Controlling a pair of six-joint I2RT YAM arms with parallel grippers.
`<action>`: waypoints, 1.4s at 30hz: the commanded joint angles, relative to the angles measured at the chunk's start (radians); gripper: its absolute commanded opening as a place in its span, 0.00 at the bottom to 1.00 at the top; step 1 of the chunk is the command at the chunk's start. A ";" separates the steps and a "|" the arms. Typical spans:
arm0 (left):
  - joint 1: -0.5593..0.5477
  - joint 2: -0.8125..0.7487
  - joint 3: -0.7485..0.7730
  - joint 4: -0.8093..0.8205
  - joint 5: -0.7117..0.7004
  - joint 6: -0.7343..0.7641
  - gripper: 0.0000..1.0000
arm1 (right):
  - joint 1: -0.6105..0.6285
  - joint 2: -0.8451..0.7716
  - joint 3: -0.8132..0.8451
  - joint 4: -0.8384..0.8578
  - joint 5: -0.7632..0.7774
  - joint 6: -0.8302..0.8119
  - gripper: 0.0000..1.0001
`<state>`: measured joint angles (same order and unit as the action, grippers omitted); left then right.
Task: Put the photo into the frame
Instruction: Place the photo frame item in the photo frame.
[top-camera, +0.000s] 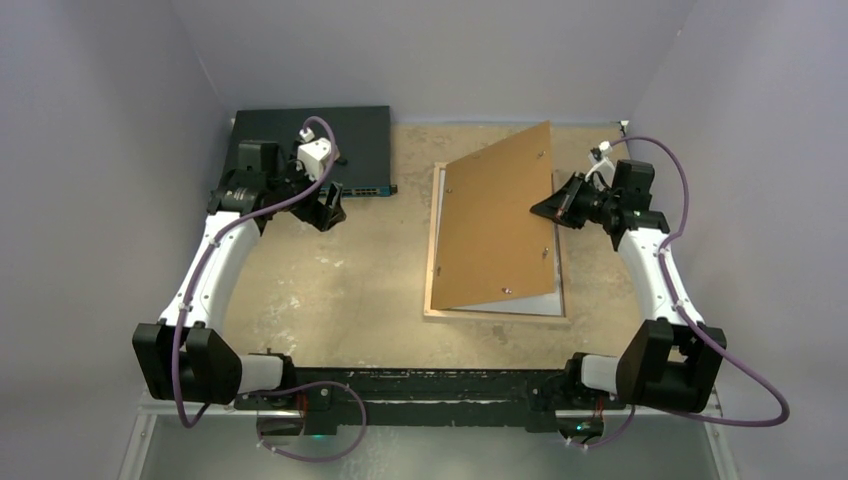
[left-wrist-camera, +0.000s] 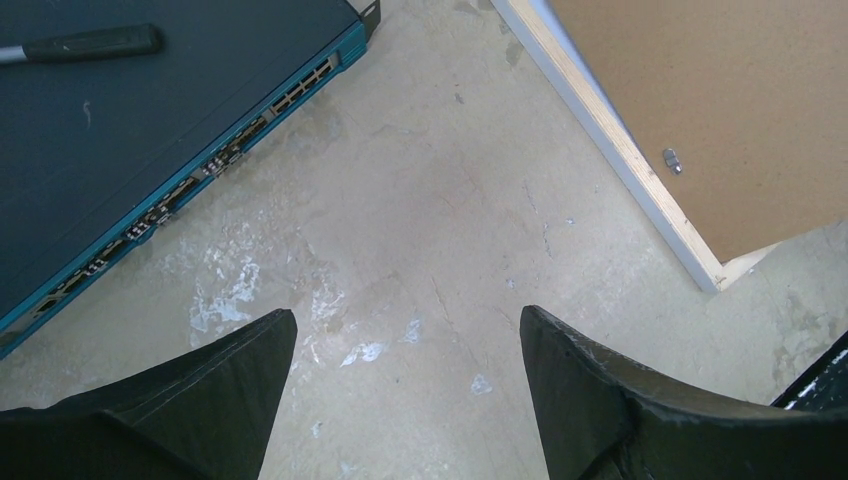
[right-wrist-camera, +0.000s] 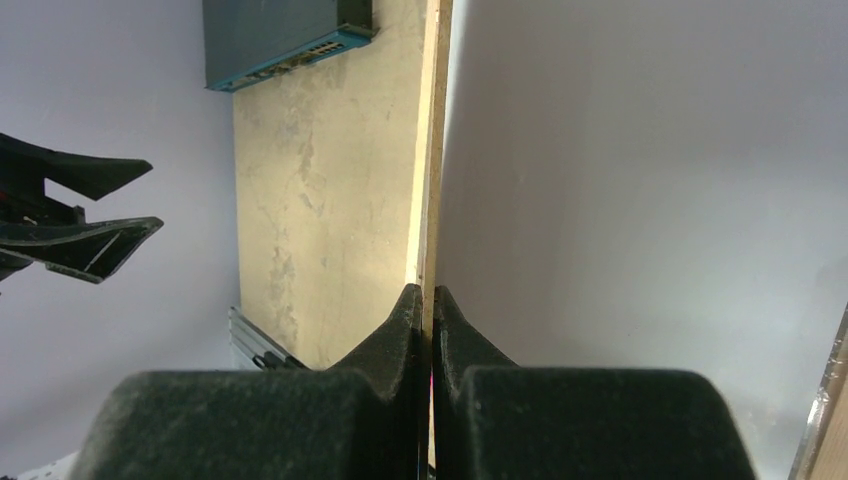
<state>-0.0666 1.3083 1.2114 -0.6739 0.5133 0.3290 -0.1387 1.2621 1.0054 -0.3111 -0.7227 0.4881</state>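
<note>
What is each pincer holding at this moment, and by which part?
Right pincer pinches the plain brown rectangular backing board by its raised right-hand edge. Left pincer is open, holding nothing.

We see a pale, mottled beige table (top-camera: 340, 280). A flat dark box (top-camera: 300, 135) with a row of ports along its edge lies at the far left. A frame (top-camera: 431, 270) lies flat right of centre, well apart from it.
</note>
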 joint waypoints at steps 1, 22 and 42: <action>-0.005 -0.036 -0.006 0.033 0.025 -0.008 0.81 | 0.004 0.021 0.002 -0.023 -0.017 -0.059 0.00; -0.014 -0.026 -0.028 0.041 0.022 0.010 0.81 | 0.004 0.090 -0.003 0.032 0.023 -0.114 0.00; -0.029 -0.011 -0.027 0.051 0.009 0.003 0.82 | 0.020 0.088 -0.053 0.012 0.307 -0.155 0.81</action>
<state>-0.0879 1.2953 1.1824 -0.6540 0.5186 0.3256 -0.1322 1.3743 0.9401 -0.2882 -0.5179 0.3752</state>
